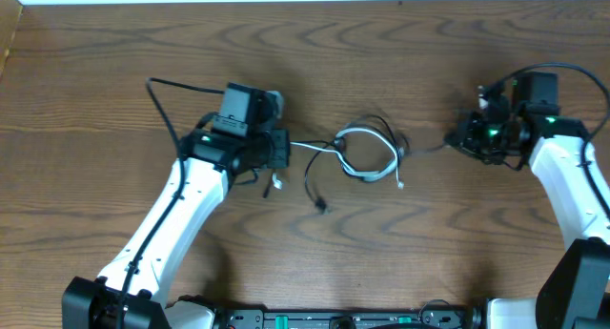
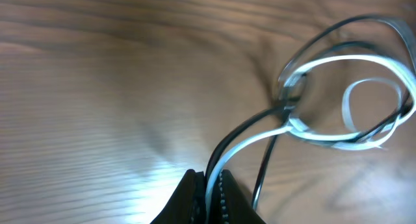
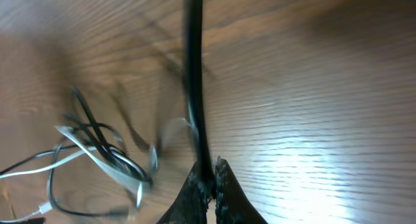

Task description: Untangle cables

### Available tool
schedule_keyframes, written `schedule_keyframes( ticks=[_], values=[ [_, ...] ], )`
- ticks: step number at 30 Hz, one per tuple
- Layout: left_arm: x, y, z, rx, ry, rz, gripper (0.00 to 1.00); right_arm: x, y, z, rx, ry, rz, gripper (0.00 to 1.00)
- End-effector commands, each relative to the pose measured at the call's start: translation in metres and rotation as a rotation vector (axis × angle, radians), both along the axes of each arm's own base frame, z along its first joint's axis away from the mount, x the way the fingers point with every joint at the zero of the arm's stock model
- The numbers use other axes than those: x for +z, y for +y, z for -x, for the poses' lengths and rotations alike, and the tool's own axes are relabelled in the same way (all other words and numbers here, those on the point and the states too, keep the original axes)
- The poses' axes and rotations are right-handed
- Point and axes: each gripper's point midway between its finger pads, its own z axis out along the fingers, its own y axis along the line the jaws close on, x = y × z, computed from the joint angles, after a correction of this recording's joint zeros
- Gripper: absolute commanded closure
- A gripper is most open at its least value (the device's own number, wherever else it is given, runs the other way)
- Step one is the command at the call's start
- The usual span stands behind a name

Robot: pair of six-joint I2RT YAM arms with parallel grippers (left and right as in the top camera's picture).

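Overhead, the knot of cables (image 1: 367, 153) lay mid-counter (image 1: 114, 43) between the two arms, the white cable (image 2: 344, 57) looped through the black cable (image 3: 194, 68). The left pincer (image 2: 209, 190) was pinched on the white cable where it ran out to the left, a black strand passing just beside its fingers. The right pincer (image 3: 209, 178) was clamped on the black cable at the right. To my eye the pull wanted to be slow, level and straight apart, watching that the loops opened rather than cinched. If they tightened, better to slacken and lift one strand clear.
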Motion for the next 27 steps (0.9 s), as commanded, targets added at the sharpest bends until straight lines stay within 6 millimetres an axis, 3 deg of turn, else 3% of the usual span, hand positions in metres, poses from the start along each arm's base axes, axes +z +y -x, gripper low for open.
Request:
schedule_keyframes(
  ticks=[1,5,9,12,17,22,27],
  values=[
    [0.001,0.021,-0.011,0.053,-0.035,-0.076,0.93,0.013,-0.003,-0.004,0.022,-0.043,0.006,0.99],
    [0.002,0.016,-0.009,0.036,-0.029,-0.049,0.92,0.011,0.004,0.002,0.058,-0.032,0.003,0.99],
    [0.005,-0.003,-0.002,-0.021,-0.007,0.030,0.83,0.018,0.023,0.003,0.153,-0.073,-0.048,0.99],
    [0.007,-0.019,0.005,-0.072,0.002,0.060,0.62,0.025,0.039,0.007,0.207,-0.088,-0.111,0.99],
    [0.010,-0.044,0.012,-0.147,-0.025,0.069,0.37,0.032,0.062,0.014,0.288,-0.106,-0.175,0.99],
    [0.013,-0.080,0.016,-0.243,-0.078,0.092,0.34,0.026,0.064,0.015,0.251,-0.060,-0.143,0.98],
    [0.000,-0.110,0.021,-0.318,-0.079,0.096,0.35,0.018,0.053,0.014,0.168,-0.011,-0.097,0.99]
  ],
)
